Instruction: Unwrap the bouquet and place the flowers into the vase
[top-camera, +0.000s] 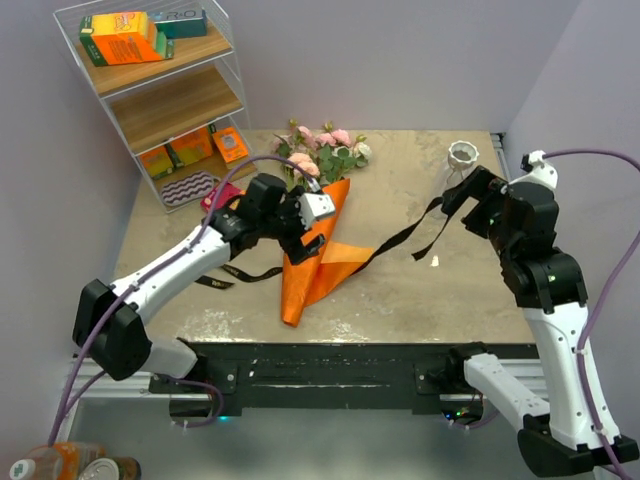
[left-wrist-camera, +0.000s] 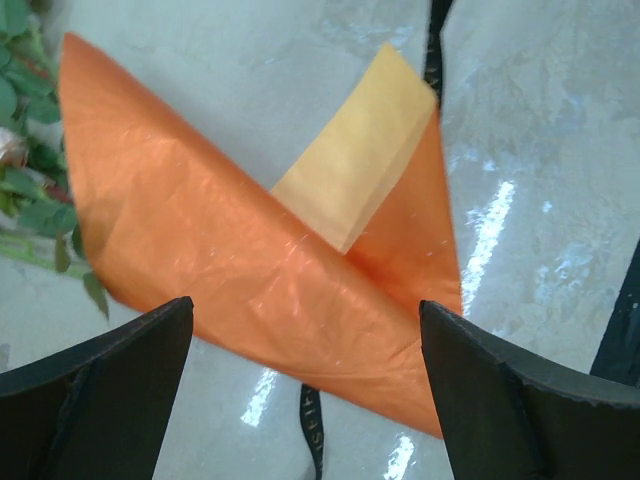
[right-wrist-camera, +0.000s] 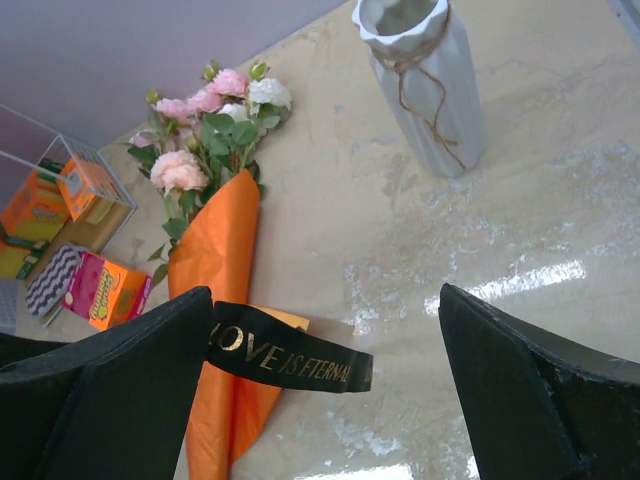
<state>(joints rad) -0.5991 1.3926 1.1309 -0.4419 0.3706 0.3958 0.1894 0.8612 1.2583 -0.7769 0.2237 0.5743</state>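
The bouquet lies in the middle of the table. Its orange paper (top-camera: 312, 262) (left-wrist-camera: 230, 260) (right-wrist-camera: 215, 270) has one flap folded out. The flowers (top-camera: 322, 150) (right-wrist-camera: 215, 125), pink and cream, point toward the back. My left gripper (top-camera: 303, 232) (left-wrist-camera: 305, 305) hovers open just above the paper, holding nothing. The black ribbon (top-camera: 400, 240) (right-wrist-camera: 285, 360) is untied and trails from under the paper to my right gripper (top-camera: 462, 195) (right-wrist-camera: 325, 290). That gripper stands open, and the ribbon's end clings to its left finger. The vase (top-camera: 462, 155) (right-wrist-camera: 420, 85) stands at the back right, close to the right gripper.
A wire shelf (top-camera: 160, 90) with boxes stands at the back left, and a pink box (top-camera: 215, 200) (right-wrist-camera: 100, 290) lies beside its foot. More ribbon (top-camera: 240, 275) (left-wrist-camera: 312, 430) lies left of the paper. Walls close the table at the left, back and right.
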